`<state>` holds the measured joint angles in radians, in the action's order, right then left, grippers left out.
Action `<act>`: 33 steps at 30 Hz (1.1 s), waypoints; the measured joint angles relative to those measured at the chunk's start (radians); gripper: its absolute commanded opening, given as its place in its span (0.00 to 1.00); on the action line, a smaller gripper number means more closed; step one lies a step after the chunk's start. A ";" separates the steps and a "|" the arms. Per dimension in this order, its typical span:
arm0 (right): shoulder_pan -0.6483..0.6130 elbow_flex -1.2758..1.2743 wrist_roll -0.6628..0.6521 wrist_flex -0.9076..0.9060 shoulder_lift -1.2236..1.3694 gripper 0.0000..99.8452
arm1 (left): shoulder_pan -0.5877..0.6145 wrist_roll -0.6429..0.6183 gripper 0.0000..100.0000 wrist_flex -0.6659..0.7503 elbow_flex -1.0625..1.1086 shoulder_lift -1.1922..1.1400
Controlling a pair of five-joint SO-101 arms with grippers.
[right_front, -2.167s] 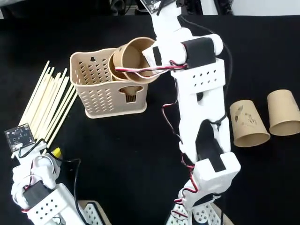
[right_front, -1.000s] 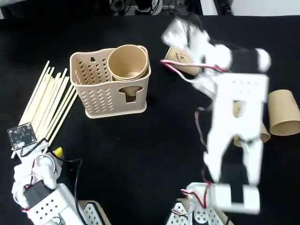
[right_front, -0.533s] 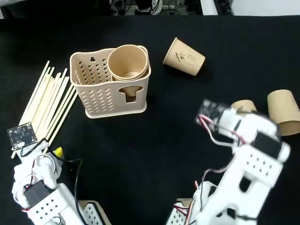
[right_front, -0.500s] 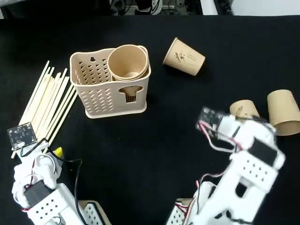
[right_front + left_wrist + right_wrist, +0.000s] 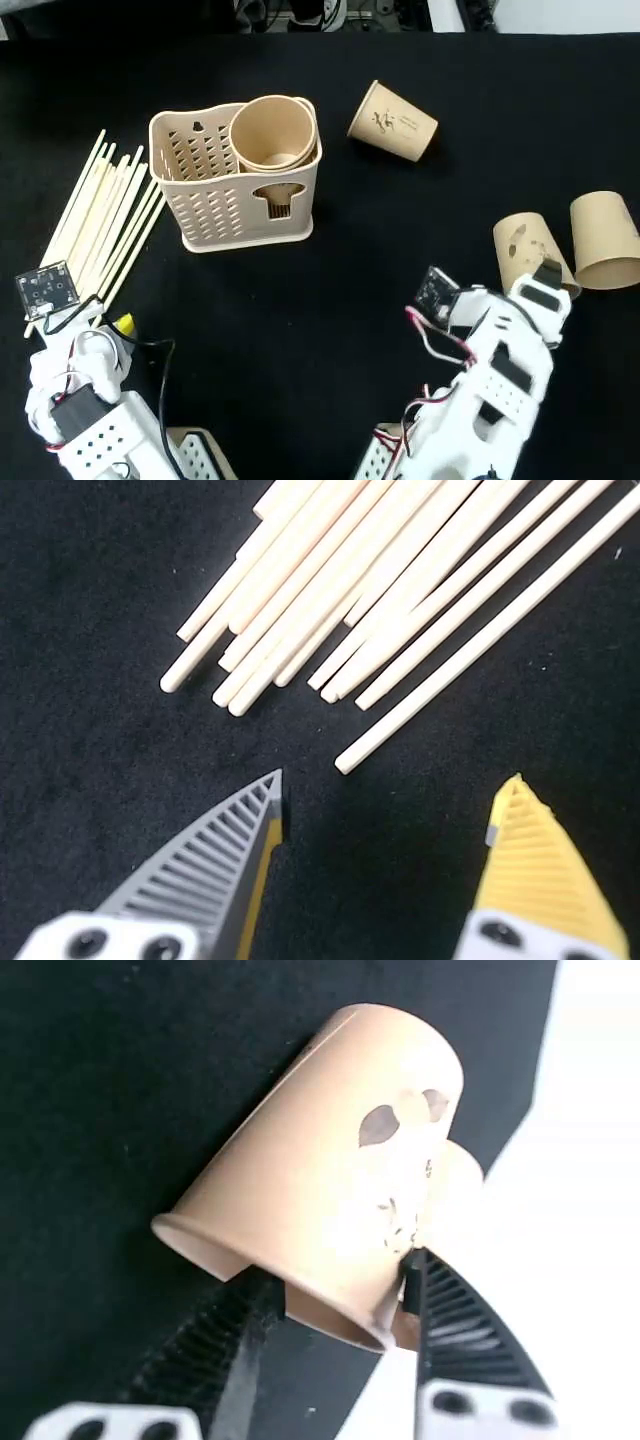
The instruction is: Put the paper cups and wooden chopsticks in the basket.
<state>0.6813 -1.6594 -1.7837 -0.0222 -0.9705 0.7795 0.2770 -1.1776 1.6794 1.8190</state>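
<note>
High view: beige perforated plastic basket (image 5: 235,200) stands far left on the black table cloth (image 5: 330,300). Two nested brown paper cups (image 5: 273,130) sit upright in its right end. A bundle of pale wooden chopsticks (image 5: 100,220) lies on the cloth just left of the basket. A lone tipped cup (image 5: 393,122) lies on its side right of the basket, well apart. At the right edge, a printed cup (image 5: 525,250) lies beside a plain cup (image 5: 603,238).

Right wrist view: right gripper (image 5: 340,1285) has its jaws part-spread, straddling the printed cup's rim; firm hold not discernible. Dark marks on the cup wall, not legible.

Left wrist view: left gripper (image 5: 385,790) is spread wide and holds nothing, with the chopstick ends just ahead.
</note>
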 measured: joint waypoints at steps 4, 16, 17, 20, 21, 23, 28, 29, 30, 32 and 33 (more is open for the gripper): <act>-0.028 -0.014 0.000 0.089 -0.012 0.01 | 0.000 0.000 0.32 0.000 0.000 0.000; -0.029 0.055 0.213 0.005 -0.009 0.01 | 0.000 0.000 0.32 0.000 0.000 0.000; -0.029 0.092 0.258 -0.049 0.002 0.01 | 0.000 0.000 0.32 0.000 0.000 0.000; -0.029 0.249 0.413 -0.265 0.008 0.01 | 0.000 0.000 0.32 0.000 0.000 0.000; -0.035 0.316 0.460 -0.351 0.008 0.01 | 0.000 0.000 0.32 0.000 0.000 0.000; -0.057 0.453 0.554 -0.548 0.008 0.01 | 0.000 0.000 0.32 0.000 0.000 0.000; -0.141 0.770 0.778 -0.982 0.008 0.01 | 0.000 0.000 0.32 0.000 0.000 0.000; -0.160 0.824 0.810 -1.045 0.008 0.01 | 0.000 0.000 0.32 0.000 0.000 0.000; -0.180 0.875 0.839 -1.106 0.008 0.01 | 0.000 0.000 0.32 0.000 0.000 0.000; -0.219 0.984 0.905 -1.218 0.008 0.01 | 0.000 0.000 0.32 0.000 0.000 0.000; -0.244 1.040 0.941 -1.266 0.008 0.01 | 0.000 0.000 0.32 0.000 0.000 0.000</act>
<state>0.4373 -0.6191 -0.8431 -1.2881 -0.9628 0.7795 0.2770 -1.1776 1.6794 1.8190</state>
